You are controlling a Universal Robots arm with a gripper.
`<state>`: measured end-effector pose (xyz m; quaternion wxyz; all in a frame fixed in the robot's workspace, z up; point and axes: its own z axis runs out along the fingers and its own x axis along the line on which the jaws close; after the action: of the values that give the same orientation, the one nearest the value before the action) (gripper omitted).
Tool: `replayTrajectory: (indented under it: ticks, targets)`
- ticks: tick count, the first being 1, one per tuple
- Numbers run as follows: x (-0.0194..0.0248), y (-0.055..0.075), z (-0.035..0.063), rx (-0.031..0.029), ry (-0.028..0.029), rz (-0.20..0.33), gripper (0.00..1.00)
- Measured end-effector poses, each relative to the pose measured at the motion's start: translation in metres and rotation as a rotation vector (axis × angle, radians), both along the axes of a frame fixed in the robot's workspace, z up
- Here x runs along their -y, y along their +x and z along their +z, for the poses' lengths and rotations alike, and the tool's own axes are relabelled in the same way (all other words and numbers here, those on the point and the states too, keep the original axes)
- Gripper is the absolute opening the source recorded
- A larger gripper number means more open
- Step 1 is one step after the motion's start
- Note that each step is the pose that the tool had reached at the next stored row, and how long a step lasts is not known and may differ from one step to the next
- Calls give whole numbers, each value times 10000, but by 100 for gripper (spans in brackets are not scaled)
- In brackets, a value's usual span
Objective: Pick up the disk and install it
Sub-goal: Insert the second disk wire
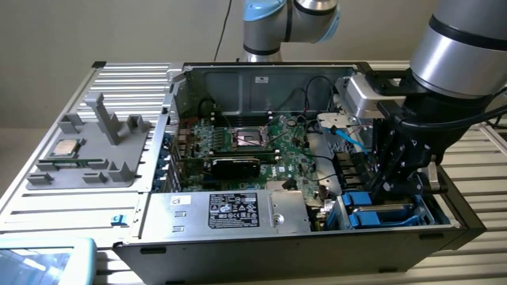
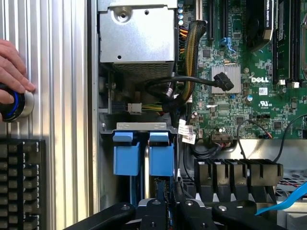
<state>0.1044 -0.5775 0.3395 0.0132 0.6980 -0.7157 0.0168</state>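
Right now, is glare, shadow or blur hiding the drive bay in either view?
Exterior view: even light, the arm's dark wrist covers part of the blue disk bracket, and the gripper is in shadow there. Wrist view: the blue tabs are crisp and evenly lit; mild sheen on the ribbed metal table; the black gripper linkage is dark against the bay; a hand rests on a knob.

We see the open black metal computer case (image 1: 301,252) on the ribbed metal table (image 1: 56,211). Inside, the large silver box with a black label (image 1: 230,211) lies toward the exterior view's left of the blue-bracketed silver disk (image 1: 380,215), with the green motherboard (image 1: 262,148) behind both. The grey plastic parts tray (image 1: 87,154) lies outside the case, on the exterior view's left.
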Motion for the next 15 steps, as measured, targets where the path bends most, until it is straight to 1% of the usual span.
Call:
replayTrajectory:
  ticks: [10,15]
  targets:
    - [0,-18,-18,24,0,-1,16]
    - [-1,-18,-4,33,9,-1,16]
